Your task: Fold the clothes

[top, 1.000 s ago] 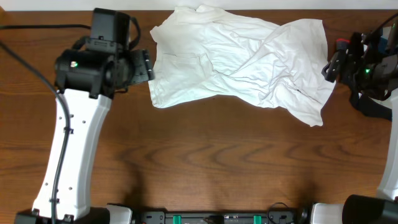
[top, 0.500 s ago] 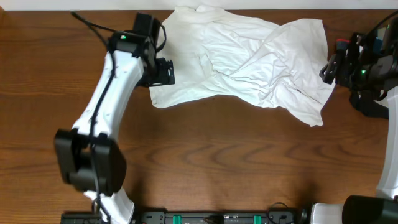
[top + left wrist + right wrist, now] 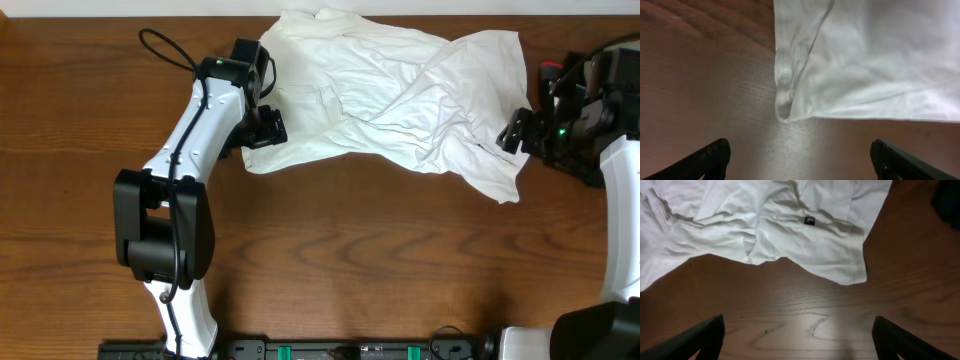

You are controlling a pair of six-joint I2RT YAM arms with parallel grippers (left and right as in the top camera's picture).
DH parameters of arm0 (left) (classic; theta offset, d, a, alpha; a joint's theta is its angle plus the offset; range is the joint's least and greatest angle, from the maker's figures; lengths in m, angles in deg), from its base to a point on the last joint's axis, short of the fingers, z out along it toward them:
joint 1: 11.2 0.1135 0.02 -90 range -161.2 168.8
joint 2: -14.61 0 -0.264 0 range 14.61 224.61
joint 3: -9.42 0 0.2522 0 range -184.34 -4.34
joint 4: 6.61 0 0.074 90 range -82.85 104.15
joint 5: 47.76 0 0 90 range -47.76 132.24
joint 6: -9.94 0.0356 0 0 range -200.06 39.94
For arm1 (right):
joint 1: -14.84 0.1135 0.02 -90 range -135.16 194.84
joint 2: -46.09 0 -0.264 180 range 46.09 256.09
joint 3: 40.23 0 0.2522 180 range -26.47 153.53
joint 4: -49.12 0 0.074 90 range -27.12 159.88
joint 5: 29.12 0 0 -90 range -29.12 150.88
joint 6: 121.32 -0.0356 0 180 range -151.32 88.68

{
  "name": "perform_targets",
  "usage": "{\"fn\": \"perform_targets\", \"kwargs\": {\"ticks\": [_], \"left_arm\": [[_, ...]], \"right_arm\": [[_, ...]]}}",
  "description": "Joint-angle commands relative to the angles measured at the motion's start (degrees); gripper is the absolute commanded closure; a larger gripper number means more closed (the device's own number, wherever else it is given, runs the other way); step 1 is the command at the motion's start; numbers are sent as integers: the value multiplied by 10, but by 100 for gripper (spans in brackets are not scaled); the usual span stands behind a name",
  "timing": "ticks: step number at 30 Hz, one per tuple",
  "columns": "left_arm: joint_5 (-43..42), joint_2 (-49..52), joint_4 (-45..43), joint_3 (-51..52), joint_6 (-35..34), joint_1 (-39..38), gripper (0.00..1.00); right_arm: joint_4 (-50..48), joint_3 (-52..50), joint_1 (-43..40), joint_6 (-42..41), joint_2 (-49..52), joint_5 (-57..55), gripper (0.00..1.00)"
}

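We see the white shirt (image 3: 390, 95) spread out and wrinkled along the far side of the table (image 3: 350, 260), unfolded, with its widest span running left to right. The left arm (image 3: 195, 130) rises from the near edge, bends at a dark elbow and sends its white link diagonally up to the shirt's left side, where the wrist turns back and the left gripper (image 3: 262, 125) hangs at the shirt's left edge near its near-left corner. A black cable (image 3: 165, 45) loops off the wrist. From the left wrist camera, the gripper (image 3: 799, 147) stands wide open, its dark fingers (image 3: 715, 155) far apart at the bottom corners, nothing between them but bare wood, and the rolled corner of the shirt (image 3: 875, 60) lies just ahead of the gap. Over on the other side, the right arm (image 3: 625, 200) comes up the right edge of the table, and the right gripper (image 3: 512, 132) points inward at the shirt's right hem, just beside the cloth. Its wrist camera shows the gripper (image 3: 797, 330) spread wide too, holding nothing, well above the wood, with the shirt (image 3: 765, 225) ahead of it and a small black label (image 3: 810, 220) showing on the fabric.
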Motion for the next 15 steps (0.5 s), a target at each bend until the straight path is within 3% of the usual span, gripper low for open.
{"fn": "perform_targets", "kwargs": {"ticks": [1, 6, 15], "left_arm": [[-4, 3, -11, 19, -35, 1, 8], [-45, 3, -52, 57, -36, 1, 8], [-45, 3, -89, 99, -55, 12, 8]], "right_arm": [[-3, -10, 4, 4, 0, 8, 7], [-2, -12, 4, -7, 0, 12, 9], [0, -13, 4, -7, 0, 21, 10]]}}
